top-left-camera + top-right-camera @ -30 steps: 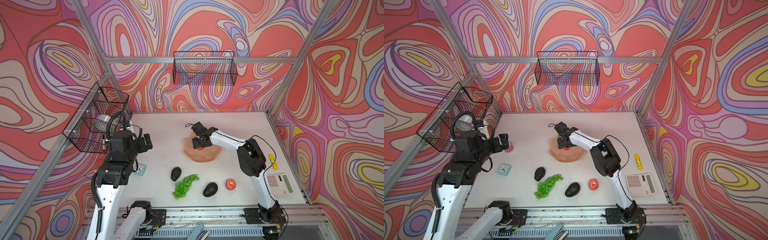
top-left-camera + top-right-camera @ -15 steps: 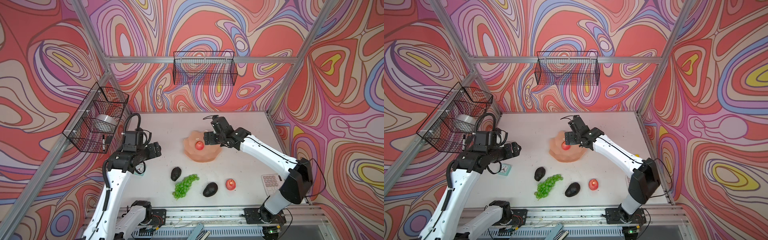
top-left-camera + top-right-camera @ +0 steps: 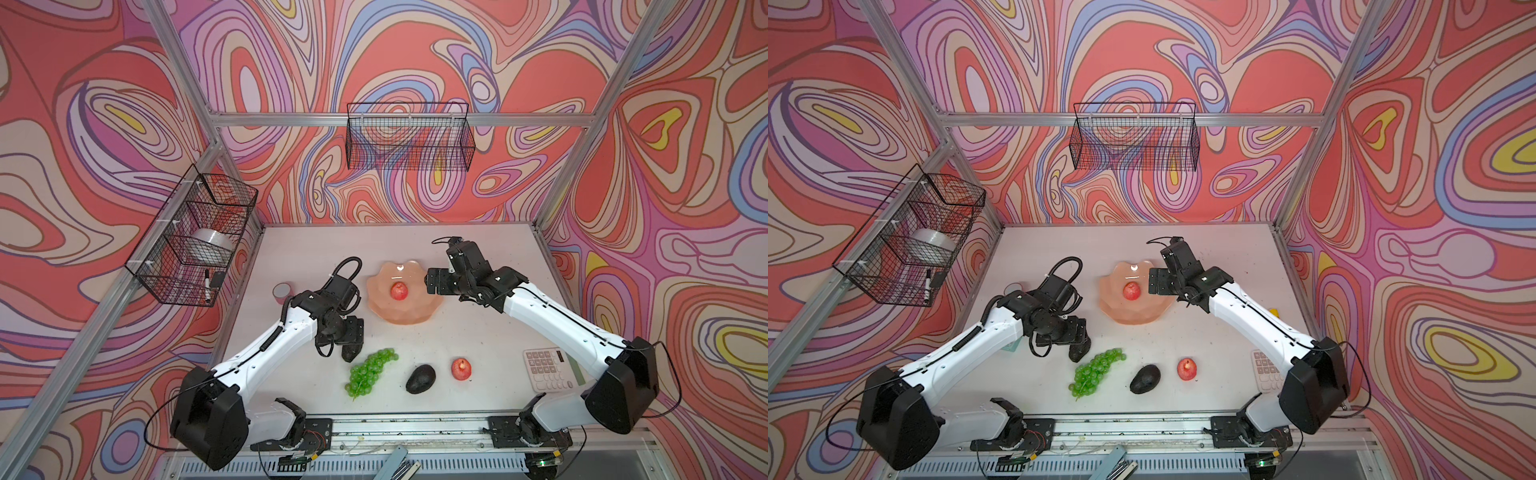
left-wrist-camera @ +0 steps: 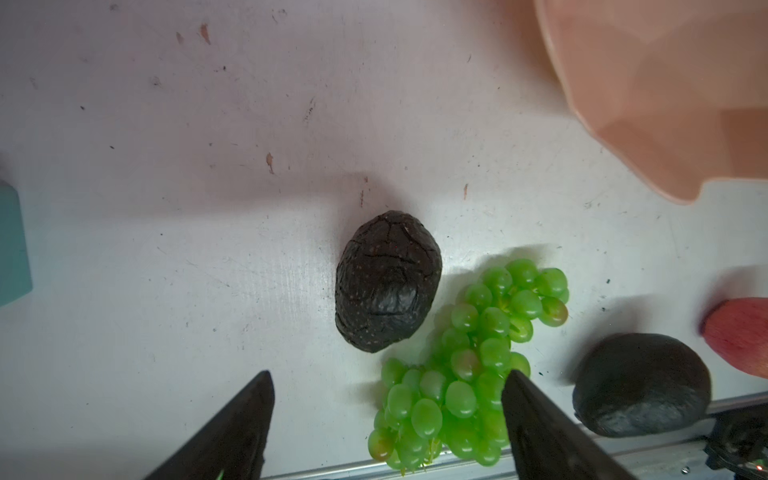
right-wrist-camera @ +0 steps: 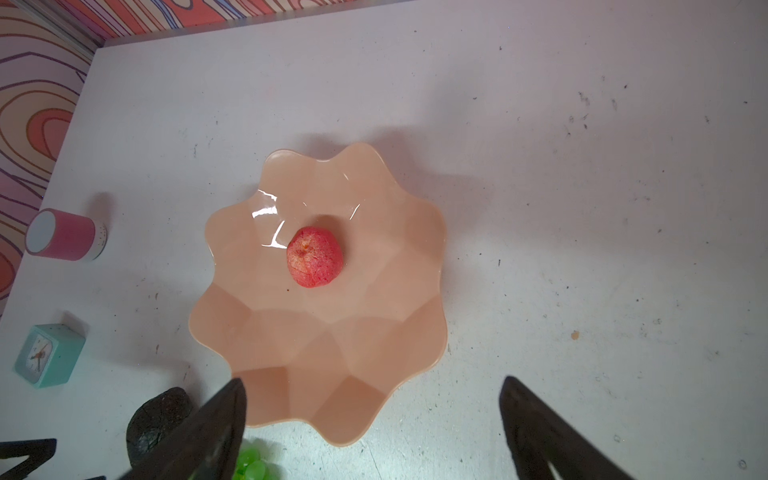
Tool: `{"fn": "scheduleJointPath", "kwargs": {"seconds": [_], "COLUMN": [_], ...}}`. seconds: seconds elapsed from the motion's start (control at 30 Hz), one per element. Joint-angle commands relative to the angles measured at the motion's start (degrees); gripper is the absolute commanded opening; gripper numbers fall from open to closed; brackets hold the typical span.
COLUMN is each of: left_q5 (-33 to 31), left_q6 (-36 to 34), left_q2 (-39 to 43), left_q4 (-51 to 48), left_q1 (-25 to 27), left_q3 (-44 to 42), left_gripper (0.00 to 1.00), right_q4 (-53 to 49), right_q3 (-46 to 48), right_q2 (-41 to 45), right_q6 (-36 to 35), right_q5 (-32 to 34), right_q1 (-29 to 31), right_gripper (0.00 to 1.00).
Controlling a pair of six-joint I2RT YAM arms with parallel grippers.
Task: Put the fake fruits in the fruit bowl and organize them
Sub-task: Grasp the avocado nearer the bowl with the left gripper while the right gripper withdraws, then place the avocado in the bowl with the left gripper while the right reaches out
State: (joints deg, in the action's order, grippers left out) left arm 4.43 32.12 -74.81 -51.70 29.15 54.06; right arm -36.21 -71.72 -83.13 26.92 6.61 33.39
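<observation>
Below centre in a top view, the left gripper point(image 3: 351, 338) hangs wide and empty over an avocado point(image 3: 347, 355) beside the grapes point(image 3: 370, 372), while the right gripper point(image 3: 433, 281), also wide, flanks the central fruit bowl point(image 3: 399, 316) with one apple point(image 3: 399, 291).

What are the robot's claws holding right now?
Nothing. The left claw is open near an avocado, and the right claw is open by the fruit bowl.

Bright, even light fell from overhead; shadows on the table point(image 3: 478, 340) were soft. White glare streaked the fruit bowl point(image 5: 266, 210), whose rim blurred in the left wrist view.
</observation>
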Motion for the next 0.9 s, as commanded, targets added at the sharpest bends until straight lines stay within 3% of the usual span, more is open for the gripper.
{"fn": "scheduleJointPath", "kwargs": {"seconds": [0.0, 0.5, 0.87], "left_q5": [-2.33, -3.59, -3.49], "left_q6": [3.49, 4.10, 3.41], "left_q2": [-2.01, -11.69, -12.19], "left_q4": [2.96, 12.71, 11.20], "left_q1": [0.47, 0.54, 0.50], "left_q3": [-2.32, -5.50, -4.83], "left_gripper": [0.86, 0.72, 0.38], "right_q4": [1.90, 2.06, 2.12], "right_q3": [0.81, 2.46, 2.73], "right_q2": [0.02, 3.41, 3.77], "right_q6": [0.33, 0.53, 0.51], "right_q5": [-1.11, -1.17, -0.93], "right_q1": [-0.47, -2.07, -2.45], "right_gripper": [0.98, 0.98, 0.98]}}
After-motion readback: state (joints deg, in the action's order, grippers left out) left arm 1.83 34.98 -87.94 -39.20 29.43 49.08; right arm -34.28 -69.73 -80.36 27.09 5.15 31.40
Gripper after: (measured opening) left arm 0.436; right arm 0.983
